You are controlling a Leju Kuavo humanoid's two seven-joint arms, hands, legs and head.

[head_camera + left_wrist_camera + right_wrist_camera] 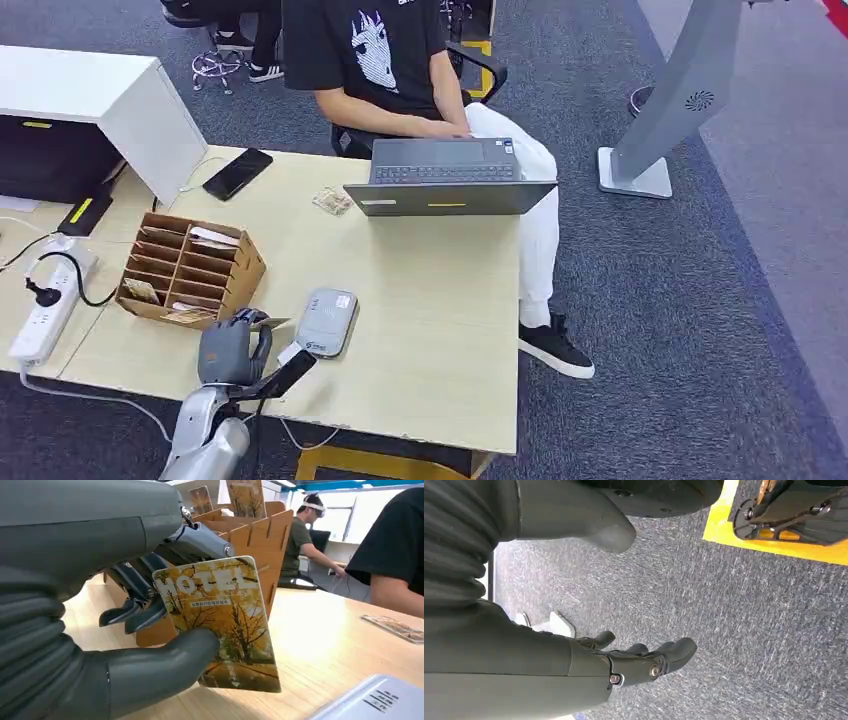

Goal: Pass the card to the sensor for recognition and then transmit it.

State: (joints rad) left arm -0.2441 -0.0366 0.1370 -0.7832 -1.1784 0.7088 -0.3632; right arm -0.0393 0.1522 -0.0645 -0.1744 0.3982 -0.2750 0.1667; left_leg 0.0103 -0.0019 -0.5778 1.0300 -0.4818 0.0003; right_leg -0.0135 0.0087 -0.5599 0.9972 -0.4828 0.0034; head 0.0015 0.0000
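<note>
- The brown cardboard card rack [190, 270] stands on the pale wooden table [430, 300], at its left part.
- Just in front of the rack, the left hand [232, 347] pinches the yellow autumn-tree hotel card [220, 620] between thumb and fingers.
- Right of the rack lies the grey rounded card sensor [326, 322], near the card.
- The right hand [644, 662] hangs over grey carpet, fingers loosely apart, holding nothing.

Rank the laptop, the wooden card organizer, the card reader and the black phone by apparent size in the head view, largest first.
1. laptop
2. wooden card organizer
3. card reader and black phone: too close in apparent size to rank.
</note>
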